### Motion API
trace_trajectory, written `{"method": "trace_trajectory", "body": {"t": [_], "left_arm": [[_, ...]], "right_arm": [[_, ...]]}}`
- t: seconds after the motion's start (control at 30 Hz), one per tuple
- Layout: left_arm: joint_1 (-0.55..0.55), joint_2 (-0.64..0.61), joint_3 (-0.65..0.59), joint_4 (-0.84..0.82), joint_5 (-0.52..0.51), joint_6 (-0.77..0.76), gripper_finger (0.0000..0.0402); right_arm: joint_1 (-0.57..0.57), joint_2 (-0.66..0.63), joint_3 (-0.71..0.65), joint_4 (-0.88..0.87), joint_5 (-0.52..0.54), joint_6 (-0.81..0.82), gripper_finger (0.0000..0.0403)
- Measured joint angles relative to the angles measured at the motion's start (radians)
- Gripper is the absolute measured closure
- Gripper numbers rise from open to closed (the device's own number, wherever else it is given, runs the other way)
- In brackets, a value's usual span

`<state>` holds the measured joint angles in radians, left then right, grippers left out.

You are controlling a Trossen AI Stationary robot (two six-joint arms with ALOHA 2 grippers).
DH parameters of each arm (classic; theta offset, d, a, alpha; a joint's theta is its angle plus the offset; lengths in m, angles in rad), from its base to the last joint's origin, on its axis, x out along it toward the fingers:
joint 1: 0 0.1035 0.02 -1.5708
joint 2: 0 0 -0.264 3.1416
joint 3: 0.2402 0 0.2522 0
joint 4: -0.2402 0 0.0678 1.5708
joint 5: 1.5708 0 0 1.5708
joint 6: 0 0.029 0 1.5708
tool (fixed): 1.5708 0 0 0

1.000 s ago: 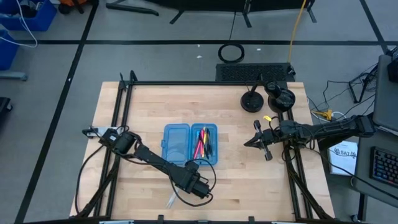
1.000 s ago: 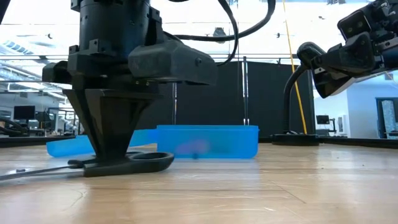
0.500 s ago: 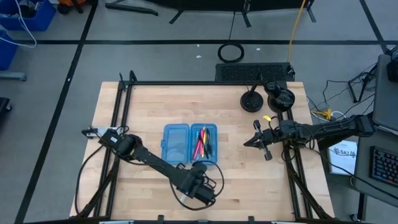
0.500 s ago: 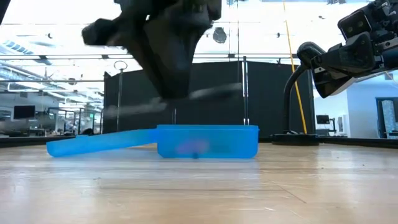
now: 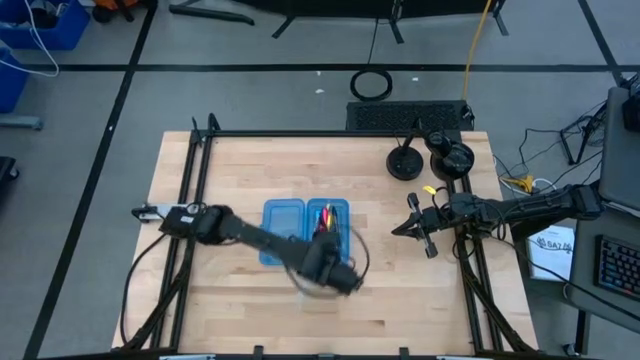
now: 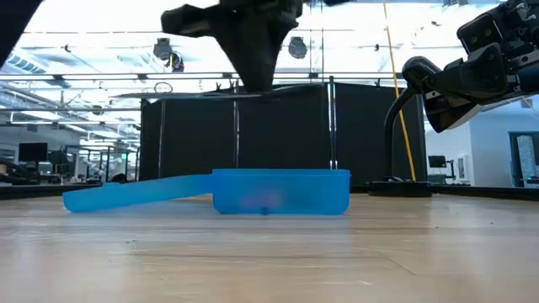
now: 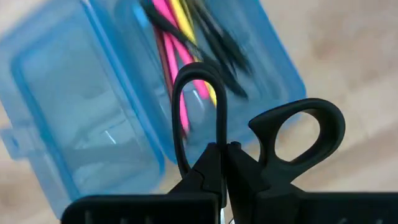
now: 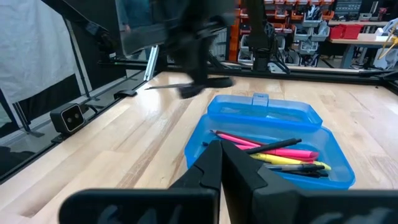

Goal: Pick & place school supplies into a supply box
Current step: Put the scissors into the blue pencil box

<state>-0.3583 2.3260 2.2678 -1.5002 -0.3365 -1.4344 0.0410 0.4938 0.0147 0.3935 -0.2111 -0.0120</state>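
Above the table's middle: the left gripper [image 5: 338, 272] hung over the near end of the supply box [image 5: 306, 232], well clear of the wood.
Left jaws: closed on the scissors [image 7: 261, 146], whose two black handle loops stood out past the fingers; the blades were hidden in the wrist view.
Scissors, long axis: roughly level in the low view, where a thin dark line [image 6: 253, 91] ran sideways under the gripper; which way it ran against the box's length could not be judged.
Key relation: the box's filled half lay directly under and just ahead of the held scissors, so the coming move was probably a short descent.
Supply box: open flat, its two halves side by side, long axis running from the table's far edge toward its near edge.
Contents: pens and pencils [image 8: 280, 154] in pink, yellow, red and black lay lengthwise in the right half; the left half [image 7: 81, 118] looked bare.
Right gripper [image 5: 412, 227]: idle near the table's right edge, jaws closed and holding nothing.
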Motion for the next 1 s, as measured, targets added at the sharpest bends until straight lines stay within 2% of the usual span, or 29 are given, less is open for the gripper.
{"method": "trace_trajectory", "body": {"t": [0.27, 0.4, 0.5, 0.77, 1.0], "left_arm": [[0.183, -0.003, 0.038, -0.002, -0.03, 0.188, 0.0394], [0.246, -0.003, 0.028, 0.077, -0.062, 0.246, 0.0394], [0.272, -0.003, 0.026, 0.126, -0.061, 0.289, 0.0394], [0.315, -0.004, -0.02, 0.126, -0.043, 0.293, 0.0394], [0.321, -0.003, -0.128, 0.244, -0.036, 0.288, 0.0394]], "right_arm": [[0.0, 0.0, 0.0, -0.003, 0.0, 0.0, 0.0403], [0.0, 0.0, 0.0, -0.019, 0.0, -0.001, 0.0403], [0.0, 0.0, 0.0, -0.029, 0.0, -0.002, 0.0403], [0.0, 0.0, 0.0, -0.034, 0.0, -0.002, 0.0403], [0.0, 0.0, 0.0, -0.034, 0.0, -0.002, 0.0403]]}}
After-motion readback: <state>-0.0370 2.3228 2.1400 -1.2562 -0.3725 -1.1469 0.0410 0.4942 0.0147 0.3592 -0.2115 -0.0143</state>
